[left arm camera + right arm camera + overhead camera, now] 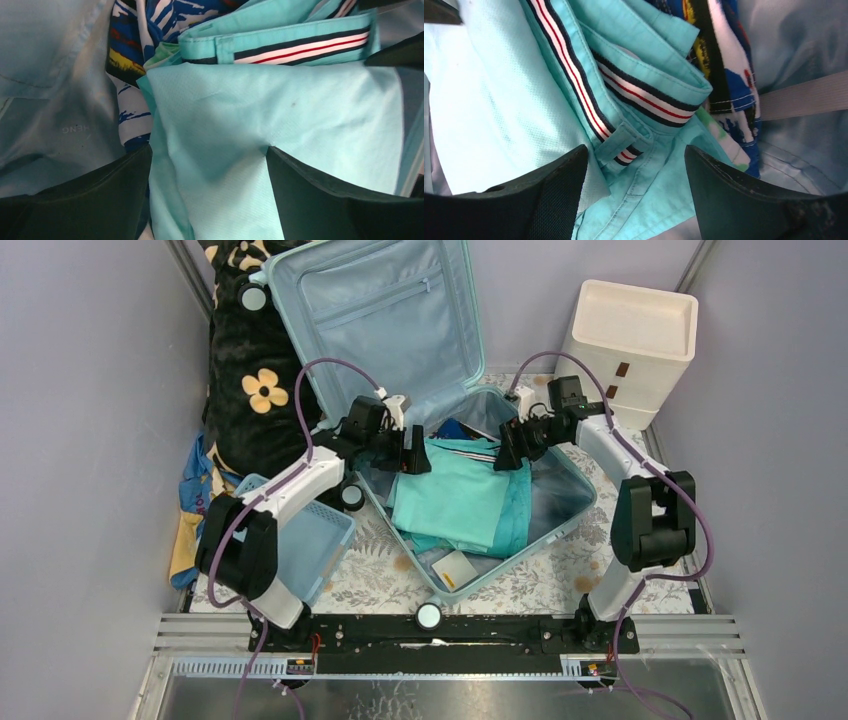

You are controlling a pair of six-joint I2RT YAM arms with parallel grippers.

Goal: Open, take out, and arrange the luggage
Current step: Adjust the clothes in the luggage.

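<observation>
The luggage (579, 492), a pale aqua hard-shell suitcase, lies open with its lid (380, 310) propped up at the back. A folded pale teal garment (450, 495) tops the clothes in its base. My left gripper (414, 454) hovers at the pile's left rear corner. In the left wrist view it (209, 172) is open, its fingers (100, 195) straddling the pale teal cloth (280, 115). My right gripper (507, 448) is at the pile's right rear; in its wrist view it (636, 165) stands open over a teal shirt (659, 195) with a striped band (644, 100).
A small blue basket (322, 532) sits left of the suitcase, beside my left arm. A cream drawer unit (632, 338) stands at the back right. A black flowered blanket (250, 380) is piled at the back left. A blue patterned garment (130, 45) lies under the teal ones.
</observation>
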